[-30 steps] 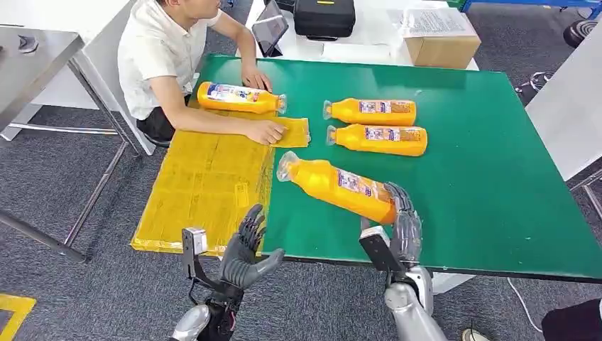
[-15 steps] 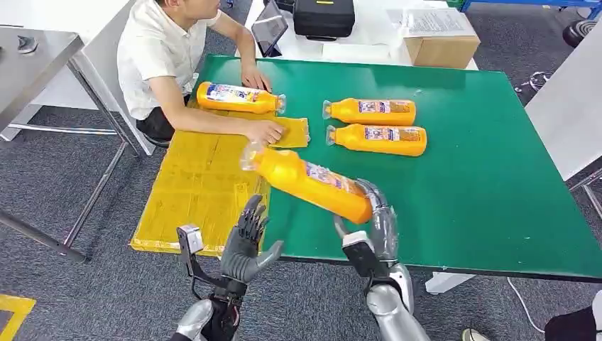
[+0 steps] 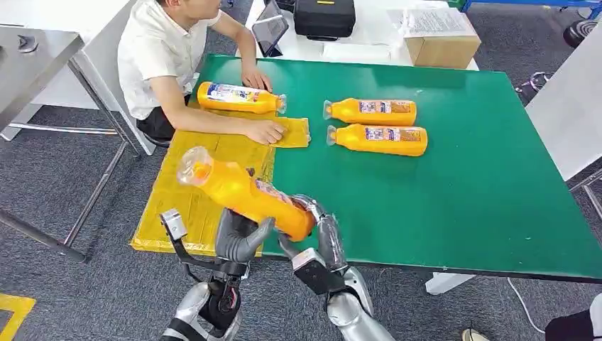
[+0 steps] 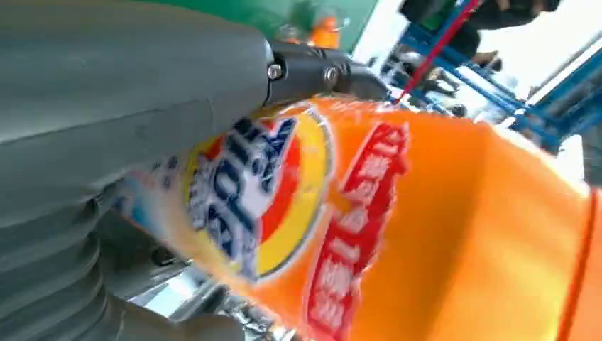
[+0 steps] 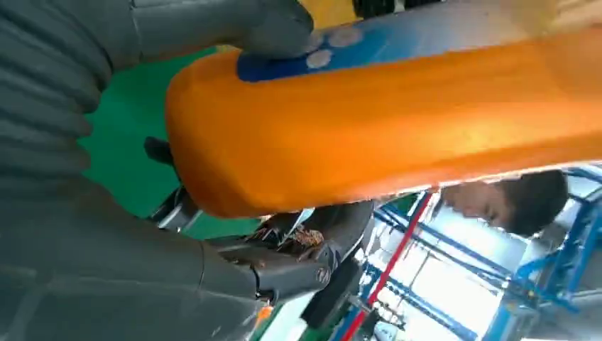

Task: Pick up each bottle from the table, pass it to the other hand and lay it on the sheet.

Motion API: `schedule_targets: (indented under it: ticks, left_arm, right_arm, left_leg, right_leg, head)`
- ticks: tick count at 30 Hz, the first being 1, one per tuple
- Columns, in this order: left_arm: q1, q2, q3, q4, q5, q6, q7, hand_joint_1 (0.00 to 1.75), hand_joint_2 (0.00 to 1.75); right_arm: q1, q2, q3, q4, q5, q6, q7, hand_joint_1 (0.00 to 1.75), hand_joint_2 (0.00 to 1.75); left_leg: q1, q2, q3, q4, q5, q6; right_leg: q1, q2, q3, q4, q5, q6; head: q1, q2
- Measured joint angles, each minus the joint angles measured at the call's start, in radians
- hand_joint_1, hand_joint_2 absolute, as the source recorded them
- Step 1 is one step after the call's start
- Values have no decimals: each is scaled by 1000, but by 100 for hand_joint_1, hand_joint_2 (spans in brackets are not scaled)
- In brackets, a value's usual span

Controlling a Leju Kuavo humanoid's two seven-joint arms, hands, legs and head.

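bottle (image 3: 245, 192): glossy orange plastic with a printed film label, held in the right hand (image 3: 319, 238)
right hand: matt grey plastic, ribbed cover
sheet (image 3: 206, 181): yellow, slightly shiny, creased, under the bottle
desk (image 3: 454, 185): matt green, smooth

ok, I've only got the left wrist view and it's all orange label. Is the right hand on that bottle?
Observer: Yes. In the head view the right hand grips the held bottle at its base end.
Operator: And where is the left hand on it?
Observer: The left hand is under the bottle's middle with its thumb against it. I can't tell whether it has closed.
Operator: Is it over the sheet?
Observer: The cap end is over the yellow sheet. The delivered bottle lies at the sheet's far end, and a person's hand rests there. The far table bottle and the near table bottle lie on the green table.
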Motion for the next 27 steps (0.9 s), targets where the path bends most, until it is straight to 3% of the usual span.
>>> schedule_targets:
  ticks: [14,15,17,18,19,20,27]
  left_arm:
    - [-4,-1,31,-1,42,-12,-6,0,175]
    - [-4,-1,31,-1,39,-12,-13,175,175]
    - [-4,-1,32,-1,31,-14,-27,175,175]
    - [-4,-1,33,-1,29,-15,-35,175,175]
    - [-4,-1,34,-1,25,-16,-43,175,175]
    - [-4,-1,35,-1,16,-16,-53,175,175]
    - [-8,-1,51,-21,-28,32,-88,175,175]
  right_arm:
    - [-16,-2,90,6,-52,-7,1,171,175]
    - [-18,-2,93,6,-53,-7,1,162,175]
    - [-23,-2,101,8,-52,-7,1,143,175]
    - [-25,-3,104,10,-51,-8,2,105,175]
    - [-28,-3,108,11,-51,-8,2,31,175]
    - [-29,-3,111,13,-51,-8,2,0,175]
    - [-4,-11,148,24,-74,8,0,0,175]
  left_leg:
    - [0,0,0,0,0,0]
    - [0,0,0,0,0,0]
    - [0,0,0,0,0,0]
    - [0,0,0,0,0,0]
    - [0,0,0,0,0,0]
    - [0,0,0,0,0,0]
    - [0,0,-1,0,0,0]
  right_leg:
    - [0,0,0,0,0,0]
    - [0,0,0,0,0,0]
    - [0,0,0,0,0,0]
    - [0,0,0,0,0,0]
    - [0,0,0,0,0,0]
    - [0,0,0,0,0,0]
    - [0,0,-1,0,0,0]
  head:
    - [0,0]
    - [0,0]
    - [0,0]
    - [0,0]
    - [0,0]
    - [0,0]
    - [0,0]
